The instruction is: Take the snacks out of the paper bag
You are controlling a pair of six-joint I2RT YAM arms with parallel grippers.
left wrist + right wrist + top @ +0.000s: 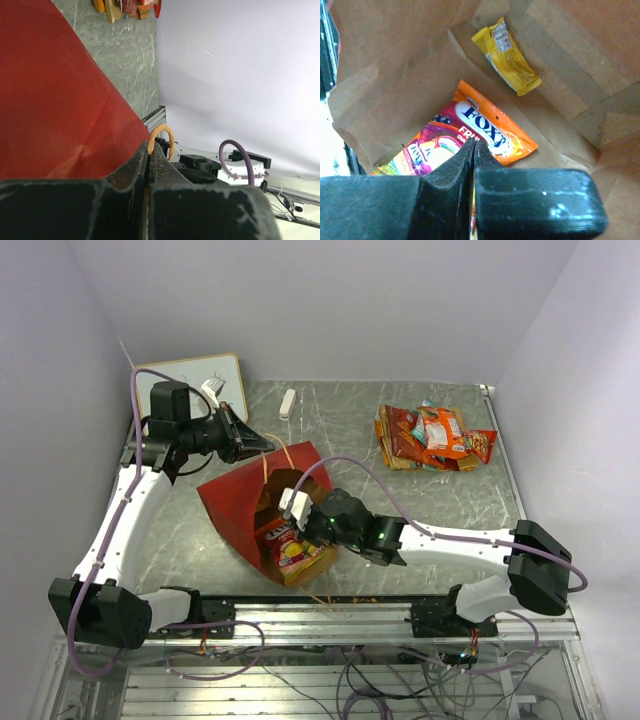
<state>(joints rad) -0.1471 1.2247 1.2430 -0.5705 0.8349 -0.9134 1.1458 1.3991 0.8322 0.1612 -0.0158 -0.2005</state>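
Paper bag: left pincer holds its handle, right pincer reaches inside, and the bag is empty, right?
Not empty: the right wrist view shows an orange Fox's packet and a yellow packet in the paper bag. The left pincer holds its handle and the right pincer reaches inside.

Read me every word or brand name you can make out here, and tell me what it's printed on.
"FOX'S": on the orange foil packet inside the red paper bag.
"FRU": just below on that packet, rest hidden.
Yellow foil packet: print too small to read.
Pile of orange and red packets outside the bag: too blurred.
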